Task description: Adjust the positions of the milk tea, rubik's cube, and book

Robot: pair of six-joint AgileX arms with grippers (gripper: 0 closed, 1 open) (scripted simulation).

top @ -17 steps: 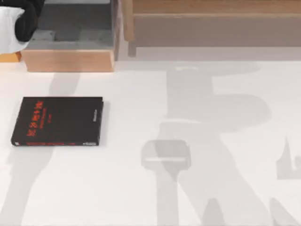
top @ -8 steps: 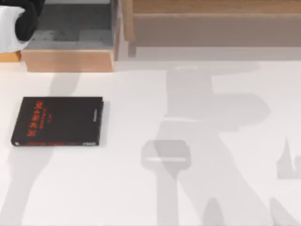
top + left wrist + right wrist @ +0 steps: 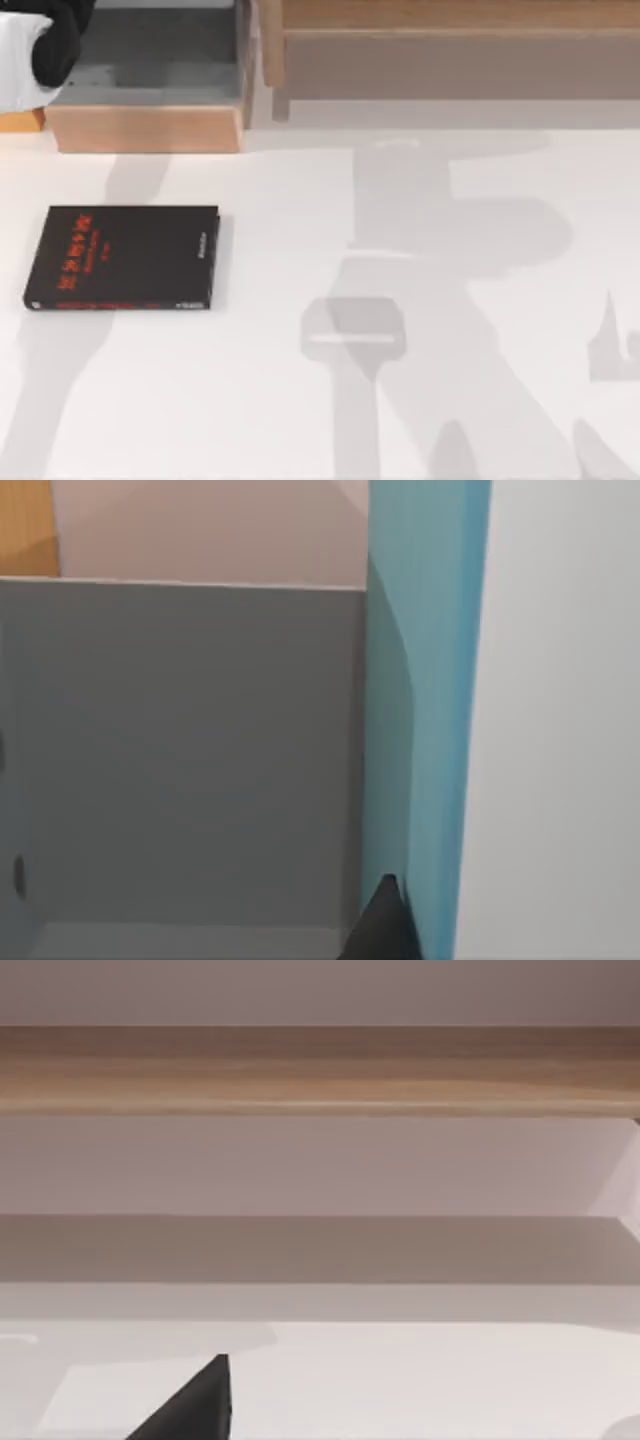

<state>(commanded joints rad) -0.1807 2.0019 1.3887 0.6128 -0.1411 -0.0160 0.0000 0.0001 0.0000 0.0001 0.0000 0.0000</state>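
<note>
The book (image 3: 122,257) lies flat on the white table (image 3: 300,420) at the left, black cover with red lettering up and its spine to the front. The milk tea and the rubik's cube are out of view. My left arm (image 3: 35,45) hangs at the far left corner beside a wooden box (image 3: 145,128). A dark tip of my left gripper (image 3: 380,928) sits against a grey wall. A dark tip of my right gripper (image 3: 195,1400) hangs above the table, facing the wooden shelf (image 3: 320,1070).
The wooden box with a grey inside (image 3: 160,55) stands at the back left. A long wooden shelf (image 3: 450,50) runs along the back. A teal-blue upright strip (image 3: 425,710) borders the grey wall (image 3: 180,750). Arm shadows fall across the table's middle and right.
The shading inside the wooden box has evened out a little. The book has not moved.
</note>
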